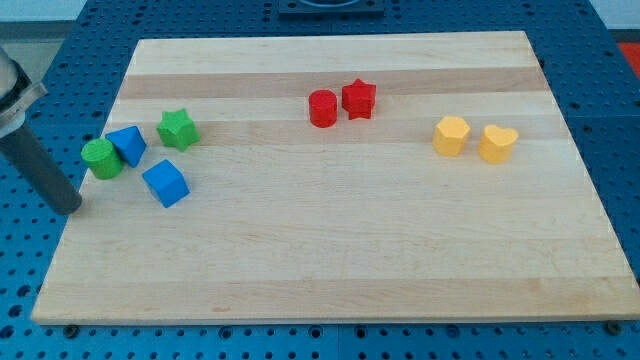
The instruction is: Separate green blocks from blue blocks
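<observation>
While our tip [68,205] rests bare at the board's [350,260] left edge, touching nothing, we note the green cylinder [102,158] just up-right of it, touching the blue block [128,145].

One camera looks down at a slant on the whole board [330,260] from its near long edge, set back enough to show every edge and the blue table [620,120] around it. My tip [70,208] sits at the view's left, the board stretching away to its right.
</observation>
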{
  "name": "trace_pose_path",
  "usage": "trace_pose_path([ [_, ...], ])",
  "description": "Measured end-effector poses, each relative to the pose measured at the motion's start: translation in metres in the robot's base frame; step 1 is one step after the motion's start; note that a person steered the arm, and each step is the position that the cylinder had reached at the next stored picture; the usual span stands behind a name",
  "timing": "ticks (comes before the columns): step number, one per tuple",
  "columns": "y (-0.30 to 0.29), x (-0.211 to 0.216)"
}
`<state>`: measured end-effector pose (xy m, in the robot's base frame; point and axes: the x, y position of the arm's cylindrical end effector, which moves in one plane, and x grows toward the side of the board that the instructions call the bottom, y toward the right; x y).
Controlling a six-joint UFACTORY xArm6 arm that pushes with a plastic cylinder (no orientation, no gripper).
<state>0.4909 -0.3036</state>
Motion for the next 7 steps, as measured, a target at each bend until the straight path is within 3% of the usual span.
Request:
trace_pose_path([
  [2, 0.024, -0.128],
  [4, 0.064, -0.155],
  [5, 0.070, -0.159],
  [6, 0.067, -0.128],
  [7, 0.063, -0.062],
])
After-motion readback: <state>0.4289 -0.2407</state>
